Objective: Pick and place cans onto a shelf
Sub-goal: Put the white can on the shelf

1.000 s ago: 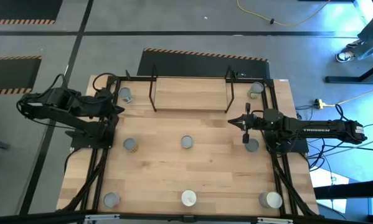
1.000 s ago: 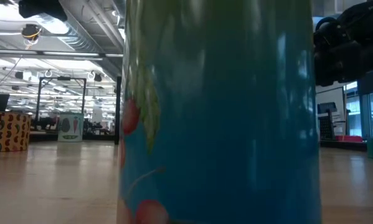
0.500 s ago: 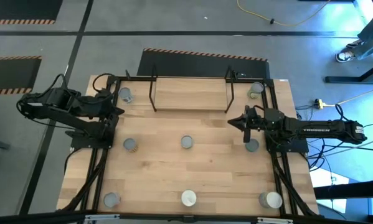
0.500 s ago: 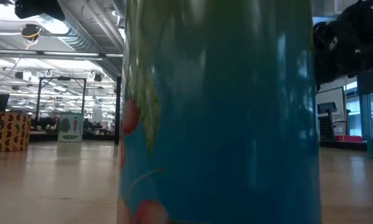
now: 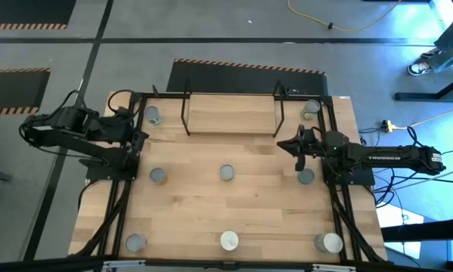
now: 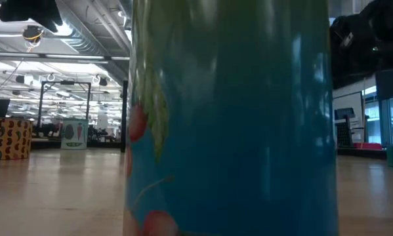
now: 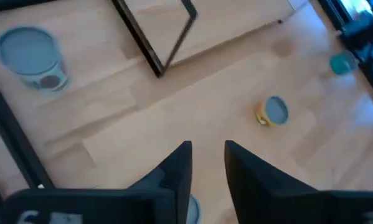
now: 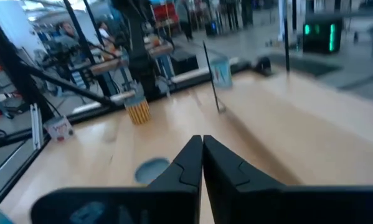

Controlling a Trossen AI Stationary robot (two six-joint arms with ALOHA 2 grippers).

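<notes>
Across low view, blue can (image 6: pixel 229 118) blocks shelf, most of table.

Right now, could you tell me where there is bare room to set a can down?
The shelf board is entirely bare between its wire side loops. The tabletop is open between the middle row of cans and the front row. It is tighter near the right gripper, which hovers beside a can.

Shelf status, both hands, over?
Shelf bare, no cans on it. Right hand shut, empty, above table beside nearest can. Left hand slightly open, empty, near the far-left can. Nothing blocking.
</notes>
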